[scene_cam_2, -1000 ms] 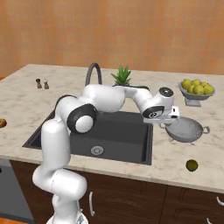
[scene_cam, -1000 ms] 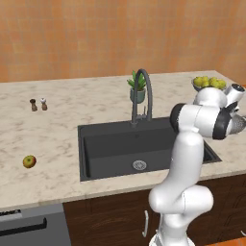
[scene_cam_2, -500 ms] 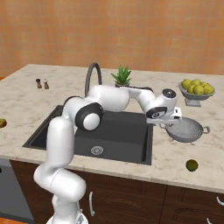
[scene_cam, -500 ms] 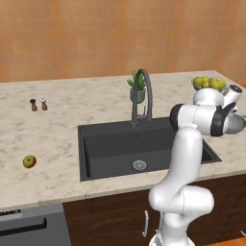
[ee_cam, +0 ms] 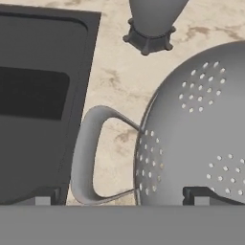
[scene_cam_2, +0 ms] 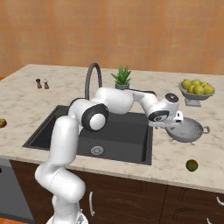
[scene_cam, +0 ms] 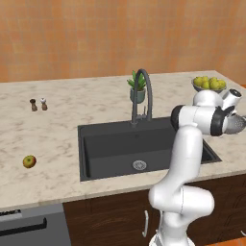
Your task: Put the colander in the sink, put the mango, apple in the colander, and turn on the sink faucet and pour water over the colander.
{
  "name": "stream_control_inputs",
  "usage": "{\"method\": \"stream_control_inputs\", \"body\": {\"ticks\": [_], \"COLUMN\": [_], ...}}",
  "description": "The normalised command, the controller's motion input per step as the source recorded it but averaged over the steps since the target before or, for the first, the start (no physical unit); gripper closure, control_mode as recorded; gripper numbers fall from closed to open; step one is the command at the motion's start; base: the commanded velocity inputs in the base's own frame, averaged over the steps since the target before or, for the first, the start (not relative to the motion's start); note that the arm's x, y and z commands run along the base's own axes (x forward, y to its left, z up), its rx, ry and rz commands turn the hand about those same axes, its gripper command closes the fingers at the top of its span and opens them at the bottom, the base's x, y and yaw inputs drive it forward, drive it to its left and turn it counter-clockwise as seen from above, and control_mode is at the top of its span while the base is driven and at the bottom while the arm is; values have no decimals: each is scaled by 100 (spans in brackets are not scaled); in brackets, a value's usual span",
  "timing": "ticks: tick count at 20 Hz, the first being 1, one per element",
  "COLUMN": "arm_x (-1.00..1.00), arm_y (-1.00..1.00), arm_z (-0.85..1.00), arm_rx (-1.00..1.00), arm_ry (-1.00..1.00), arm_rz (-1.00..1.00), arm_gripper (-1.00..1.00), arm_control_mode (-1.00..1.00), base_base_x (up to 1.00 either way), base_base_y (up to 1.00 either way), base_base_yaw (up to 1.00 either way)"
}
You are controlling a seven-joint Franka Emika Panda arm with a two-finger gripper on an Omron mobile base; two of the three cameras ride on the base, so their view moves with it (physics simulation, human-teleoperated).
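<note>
We hold our gripper (scene_cam_2: 172, 125) wide open over the colander (scene_cam_2: 188, 131) by the sink's (scene_cam_2: 65, 127) right edge, lined up over its left handle to grasp

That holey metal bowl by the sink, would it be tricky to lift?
Probably not heavy: the colander looks like thin perforated metal, so likely stiff and light. Its smooth rounded wall may slip between fingers; the loop handle seems the surer hold. On the counter, a push might slide or rock it.
</note>
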Motion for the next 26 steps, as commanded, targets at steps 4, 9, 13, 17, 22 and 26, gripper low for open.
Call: {"method": "stream_control_inputs", "body": {"ticks": [4, 9, 13, 17, 22, 26], "arm_x": [8, 8, 18, 26, 29, 18], "arm_y": [-1, 0, 0, -4, -7, -6], "arm_z": [-23, -11, 0, 0, -2, -5], "arm_rx": [0, 0, 0, 0, 0, 0], "arm_ry": [0, 0, 0, 0, 0, 0], "arm_rz": [0, 0, 0, 0, 0, 0], "arm_gripper": [-100, -100, -100, -100, -100, -100], "arm_control_mode": [-100, -100, -100, -100, -100, -100], "base_base_x": [0, 0, 0, 0, 0, 0], "base_base_y": [0, 0, 0, 0, 0, 0], "base_base_yaw": [0, 0, 0, 0, 0, 0]}}
